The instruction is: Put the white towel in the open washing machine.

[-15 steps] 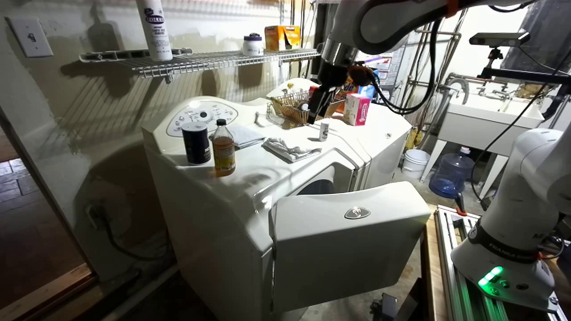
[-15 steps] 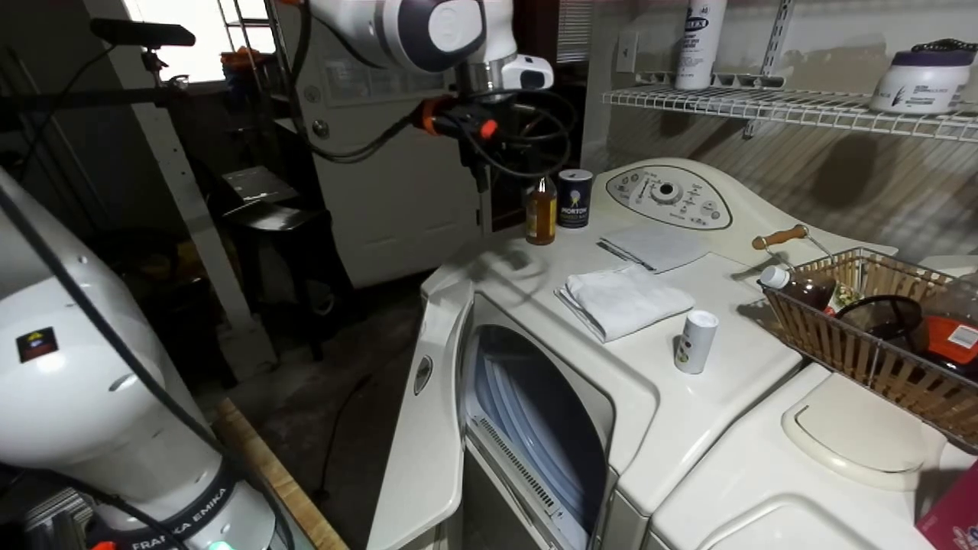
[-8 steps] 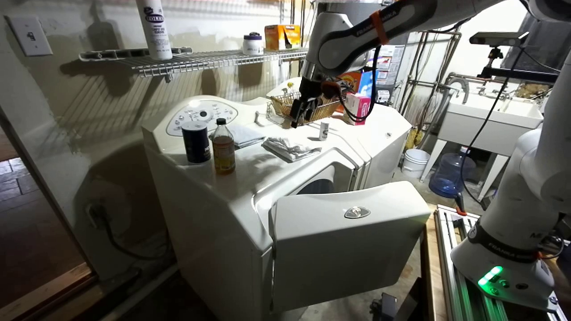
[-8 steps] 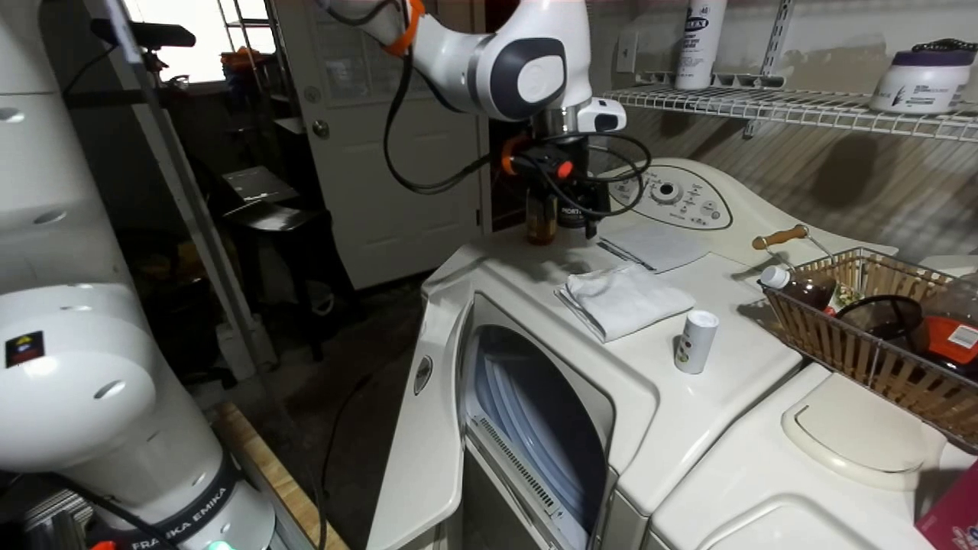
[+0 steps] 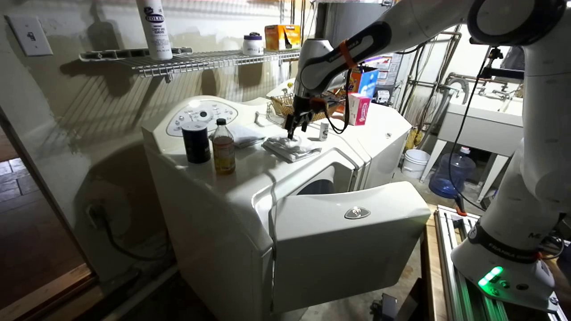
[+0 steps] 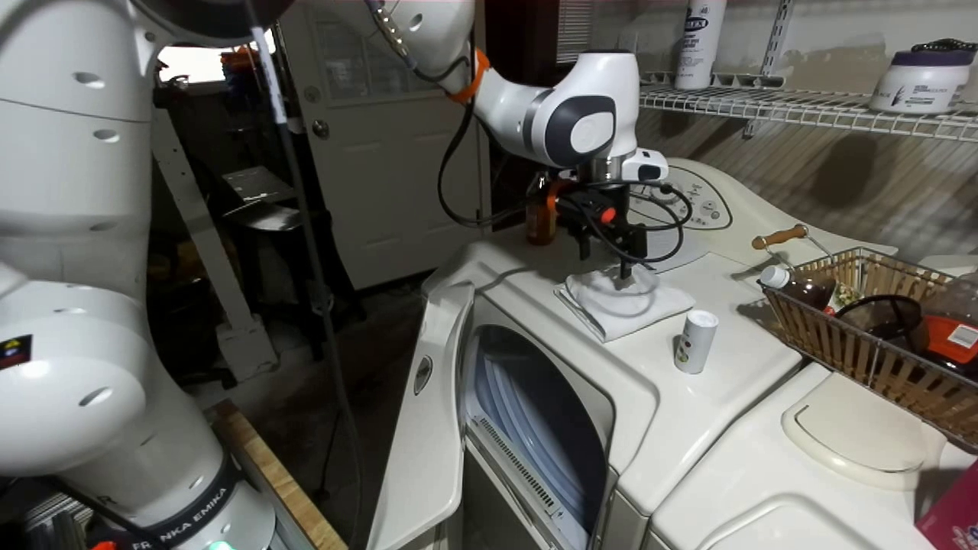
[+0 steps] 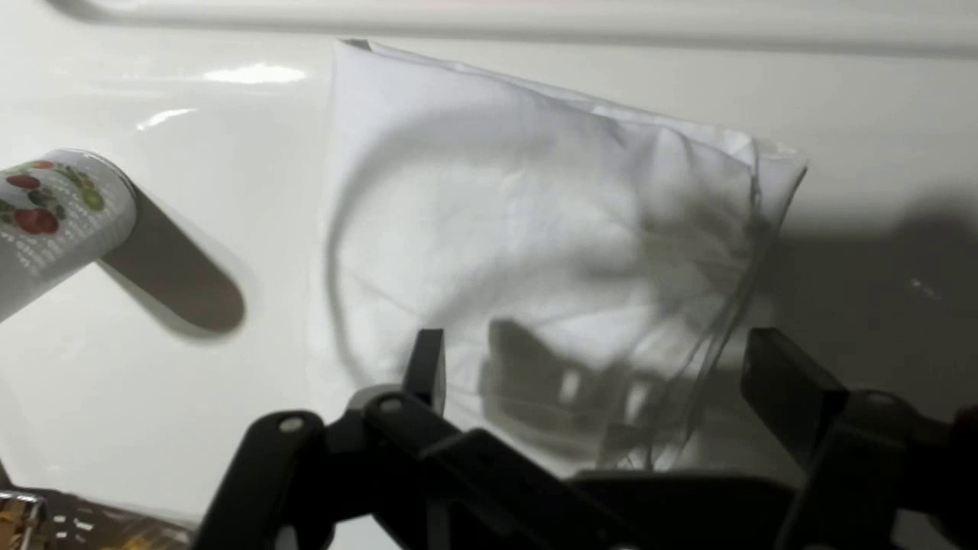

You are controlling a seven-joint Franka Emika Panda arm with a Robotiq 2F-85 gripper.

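Observation:
The white towel (image 5: 298,152) lies folded on top of the washing machine (image 5: 209,209), behind its opening. It also shows in an exterior view (image 6: 646,312) and in the wrist view (image 7: 489,206). My gripper (image 5: 297,132) is open and empty just above the towel; in an exterior view the gripper (image 6: 605,266) hangs over the towel's far part. In the wrist view the fingers (image 7: 596,344) stand wide apart, one over the towel and one beyond its edge. I cannot tell whether a fingertip touches the cloth. The machine's door (image 5: 348,249) stands open, and the drum (image 6: 527,428) shows inside.
A small white shaker (image 6: 696,341) stands beside the towel. A second folded cloth (image 5: 243,136), an amber bottle (image 5: 223,154) and a dark blue canister (image 5: 196,145) are also on top. A wicker basket (image 6: 840,347) stands nearby. A wire shelf (image 6: 810,111) runs along the wall.
My arm has come down and across to the towel from higher up, and the gripper is now just over it. The towel, the door and the other items have not moved.

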